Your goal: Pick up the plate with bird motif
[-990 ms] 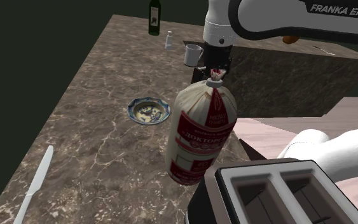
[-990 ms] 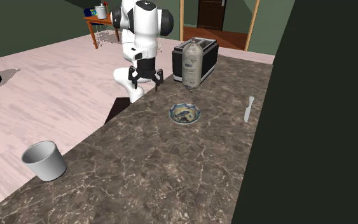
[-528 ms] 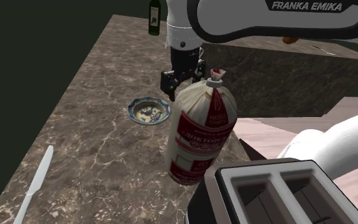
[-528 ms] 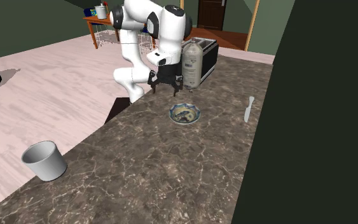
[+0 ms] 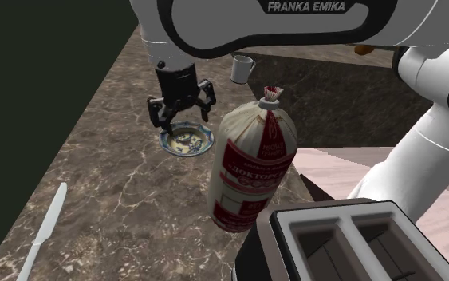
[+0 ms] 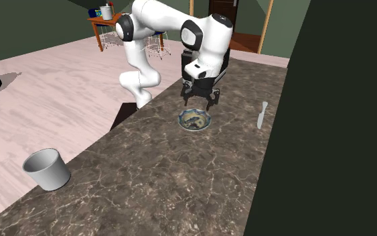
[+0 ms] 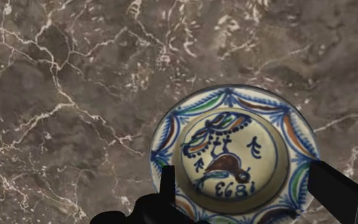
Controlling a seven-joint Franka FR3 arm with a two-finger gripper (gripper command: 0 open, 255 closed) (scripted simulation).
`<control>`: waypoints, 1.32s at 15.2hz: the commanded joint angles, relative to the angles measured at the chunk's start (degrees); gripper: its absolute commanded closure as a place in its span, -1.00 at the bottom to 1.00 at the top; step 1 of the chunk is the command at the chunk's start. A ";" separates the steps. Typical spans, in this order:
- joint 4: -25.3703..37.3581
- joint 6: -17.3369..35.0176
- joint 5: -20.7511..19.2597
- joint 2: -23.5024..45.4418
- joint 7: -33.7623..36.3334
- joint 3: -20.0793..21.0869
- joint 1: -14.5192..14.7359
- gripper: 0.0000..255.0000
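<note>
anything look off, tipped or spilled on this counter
Nothing is spilled or broken. The bird plate lies flat and whole on the marbled counter. The one oddity is the large wrapped sausage, which stands on end close beside the toaster rather than lying down.

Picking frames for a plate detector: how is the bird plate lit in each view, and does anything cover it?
Wrist view: plate evenly lit, no glare, bird readable; black fingers overlap its rim. Shoulder view: dim overall; the open gripper covers the plate's far edge. Second exterior view: pale floor bright, countertop darker; plate mostly visible beneath the gripper.
</note>
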 commanded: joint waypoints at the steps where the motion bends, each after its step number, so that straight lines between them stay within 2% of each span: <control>1: 5.62 -1.89 -3.12 5.78 4.13 1.23 1.89 -1.00; 4: 14.95 -5.40 -7.73 14.42 9.00 1.73 6.15 -1.00; 13: 8.28 0.69 -7.36 13.77 9.50 1.35 5.34 -1.00; 14: 8.17 0.73 -7.31 13.67 9.48 1.36 5.31 1.00; 20: 8.23 0.68 -7.32 13.69 9.48 1.36 5.32 1.00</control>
